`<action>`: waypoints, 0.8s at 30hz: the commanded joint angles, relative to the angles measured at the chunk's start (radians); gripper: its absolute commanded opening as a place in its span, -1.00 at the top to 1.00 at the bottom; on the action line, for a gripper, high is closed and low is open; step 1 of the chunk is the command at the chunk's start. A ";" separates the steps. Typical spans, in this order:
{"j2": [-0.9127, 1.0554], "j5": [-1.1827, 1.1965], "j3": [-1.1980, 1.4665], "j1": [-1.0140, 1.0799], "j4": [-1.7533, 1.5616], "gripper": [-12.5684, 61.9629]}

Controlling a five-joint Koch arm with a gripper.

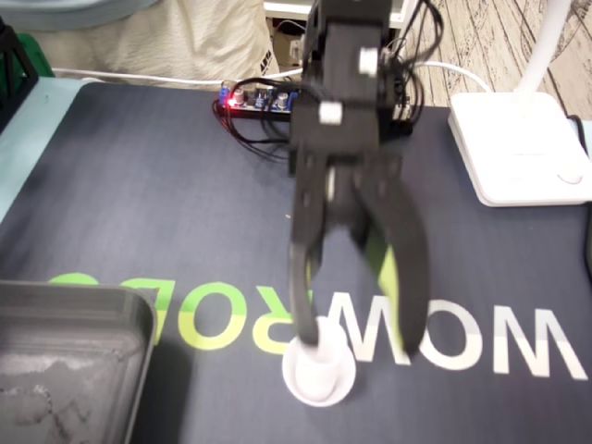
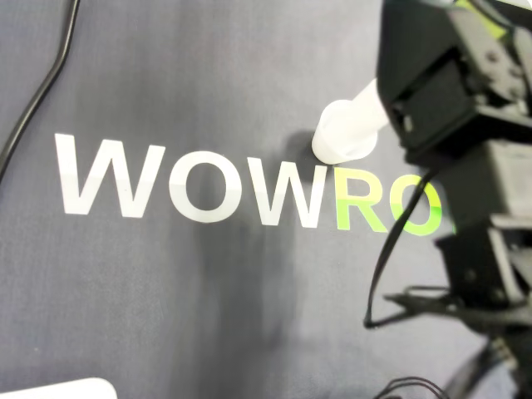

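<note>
A small white cup-like piece (image 1: 317,375) stands on the dark mat (image 1: 139,203), at the printed letters. In the fixed view my black gripper (image 1: 359,344) hangs over it, open, jaws spread wide. My right fingertip (image 1: 305,333) is at the cup's rim; I cannot tell whether it touches. My left fingertip is well to one side of the cup, above the mat. Nothing is held. In the overhead view the white piece (image 2: 342,133) shows beside the black arm (image 2: 449,91), which hides the fingers.
A grey tray (image 1: 74,351) sits at the lower left of the fixed view. A white lamp base (image 1: 518,148) stands at the back right, and a circuit board (image 1: 254,100) with wires lies behind the arm. A black cable (image 2: 41,91) runs along the mat's edge.
</note>
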 commanded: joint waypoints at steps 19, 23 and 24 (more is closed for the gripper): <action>0.414 1.207 0.390 0.060 0.152 -0.27; 0.414 1.223 0.483 0.055 0.150 -0.27; 0.414 1.235 0.503 0.052 0.149 -0.27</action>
